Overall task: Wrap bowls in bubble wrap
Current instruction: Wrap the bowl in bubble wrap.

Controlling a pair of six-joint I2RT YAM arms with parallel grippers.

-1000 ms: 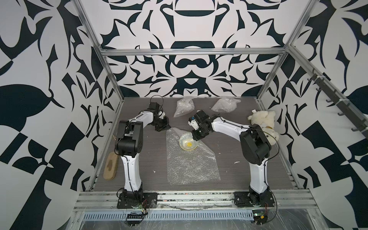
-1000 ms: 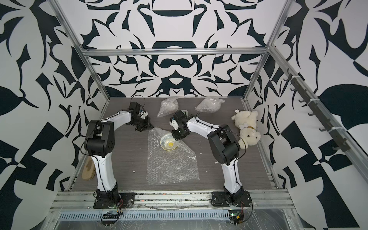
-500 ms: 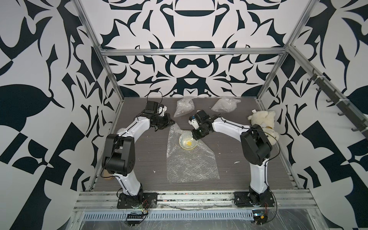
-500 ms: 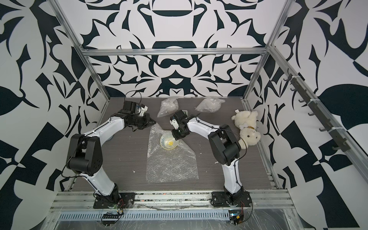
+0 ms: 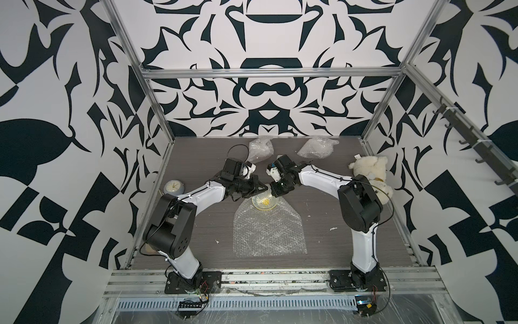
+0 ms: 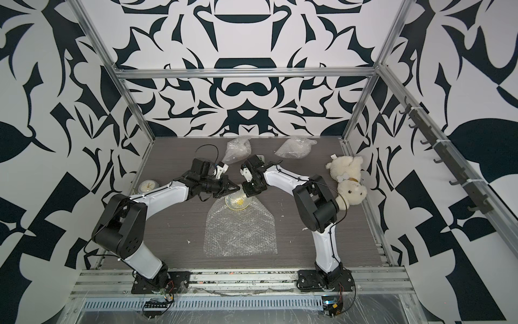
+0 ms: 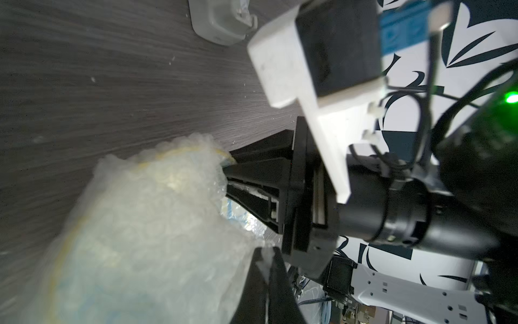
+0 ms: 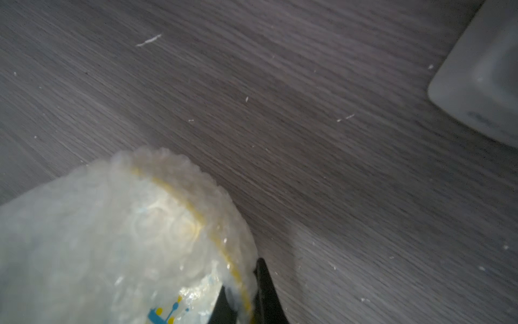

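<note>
Bubble wrap (image 5: 269, 232) now seemingly drawn over bowl (image 5: 265, 200).

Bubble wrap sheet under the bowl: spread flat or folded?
Partly folded. The bubble wrap sheet lies flat at its near end; its far corners are drawn in over the bowl, pinched by the left gripper and right gripper.

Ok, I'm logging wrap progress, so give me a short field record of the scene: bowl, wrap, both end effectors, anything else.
bowl: on the far end of the bubble wrap sheet, partly covered
bubble wrap sheet: near part flat, far corners folded in over the bowl
left end effector: shut, apparently pinching the sheet
right end effector: shut on the sheet at the bowl's rim
bubble wrap bundles: two, at the back
other: alarm clock, teddy bear
</note>
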